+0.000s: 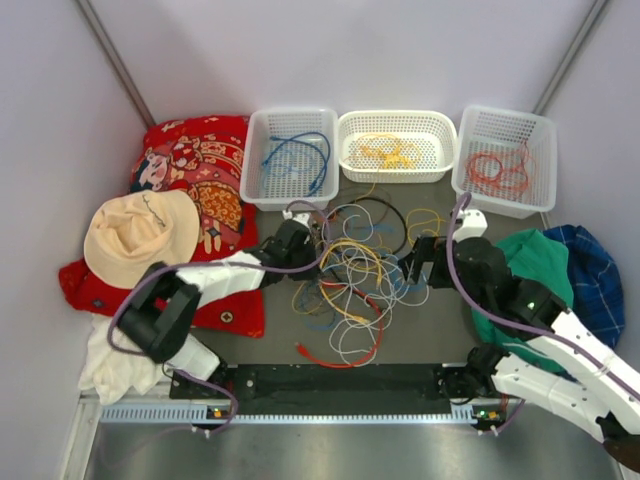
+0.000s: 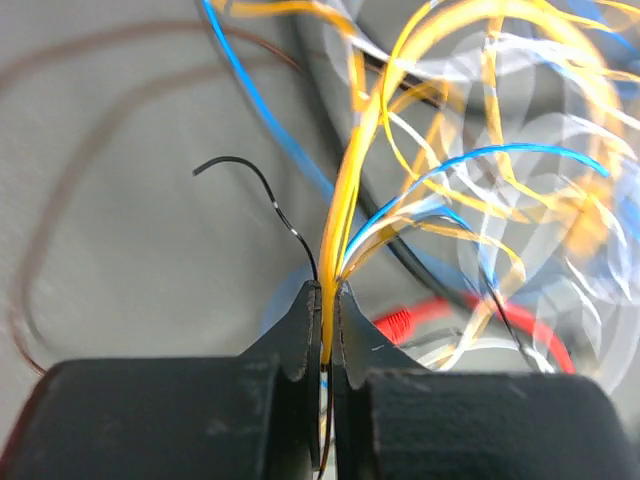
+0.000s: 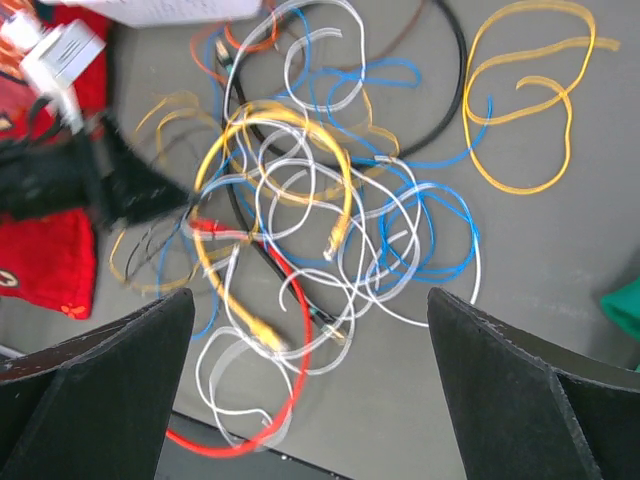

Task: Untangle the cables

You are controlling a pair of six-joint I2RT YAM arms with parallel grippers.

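The cables [image 1: 350, 280] lie in a tangled pile of yellow, white, blue, red and black loops at the table's middle. My left gripper [image 1: 300, 245] is at the pile's left edge. In the left wrist view it [image 2: 327, 295] is shut on a yellow cable [image 2: 345, 200], which rises from the jaws into the tangle, with a thin black wire [image 2: 262, 180] alongside. My right gripper [image 1: 415, 262] is at the pile's right edge. In the right wrist view it [image 3: 310, 295] is wide open and empty above the tangle [image 3: 320, 220], with a red cable [image 3: 300, 370] below it.
Three white baskets stand at the back, holding a blue cable [image 1: 298, 160], yellow cables [image 1: 385, 152] and orange cables [image 1: 497, 170]. A red patterned cloth [image 1: 195, 165] and a straw hat [image 1: 140, 232] lie at the left. Green [image 1: 535, 260] and blue plaid [image 1: 590, 270] cloths lie at the right.
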